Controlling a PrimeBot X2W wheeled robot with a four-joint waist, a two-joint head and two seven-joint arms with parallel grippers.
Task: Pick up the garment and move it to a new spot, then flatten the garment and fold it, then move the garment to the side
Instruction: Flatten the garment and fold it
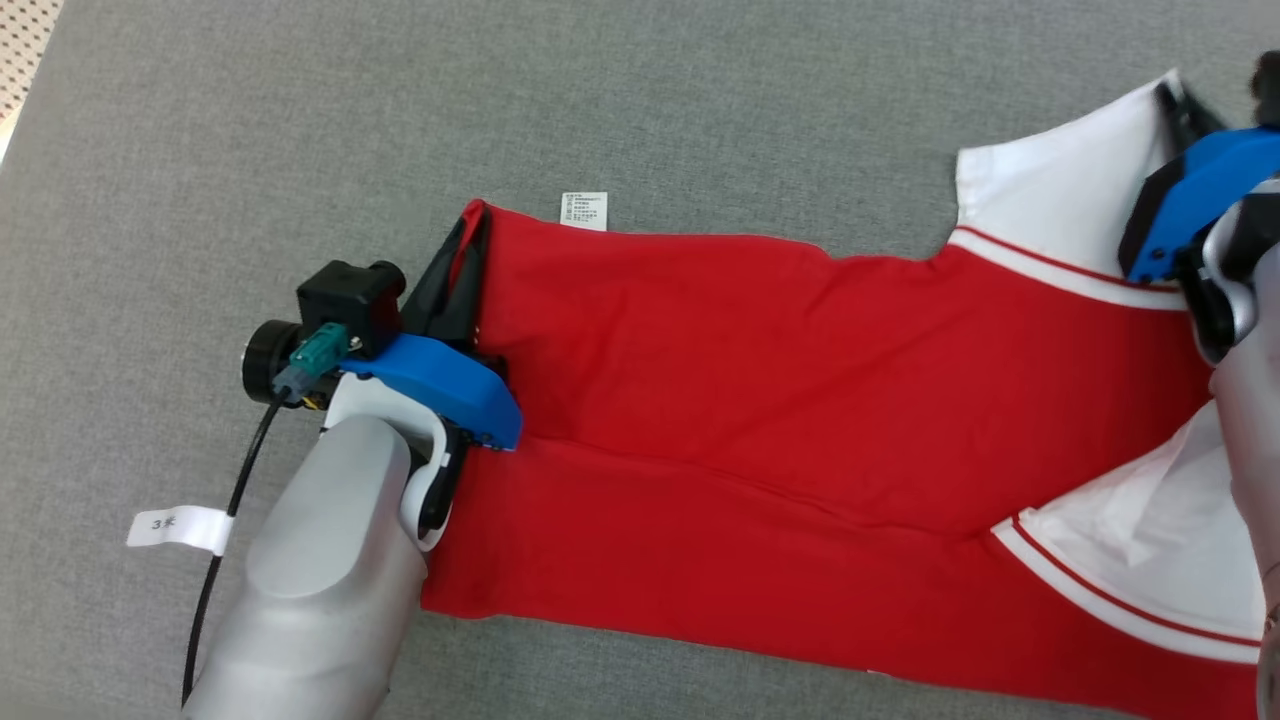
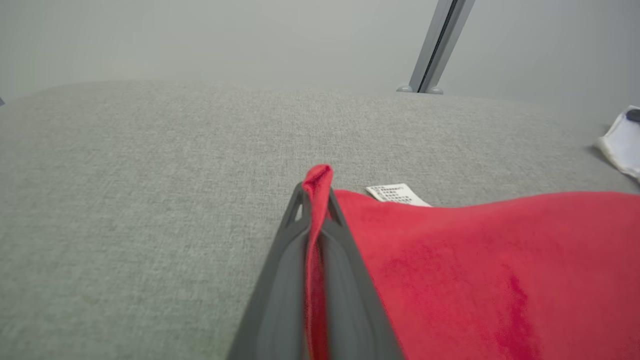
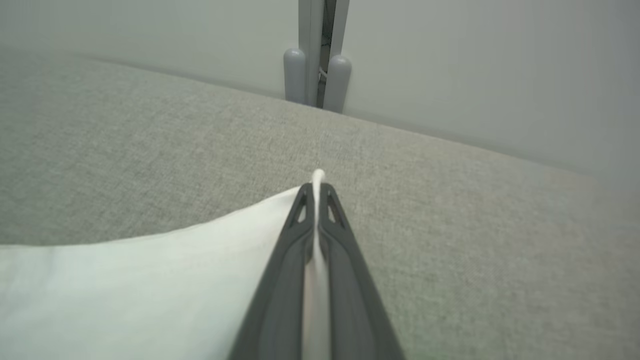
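Plainly, a red and white garment (image 1: pixel 780 400) is pinched at two ends by both grippers on a grey fabric surface (image 1: pixel 300 130).
From the head, the garment is seen laid lengthwise across the surface. Its red corner, beside a white care label (image 1: pixel 584 210), is clamped by the left gripper (image 1: pixel 472 215), and its white sleeve tip is clamped by the right gripper (image 1: pixel 1172 98) at the far right. At the left wrist, the left gripper (image 2: pixel 316 187) is closed on a raised red fold of the garment (image 2: pixel 475 270), with the care label (image 2: pixel 397 194) just beside it. At the right wrist, the right gripper (image 3: pixel 316 192) is closed on a thin white edge of the garment (image 3: pixel 150 280).
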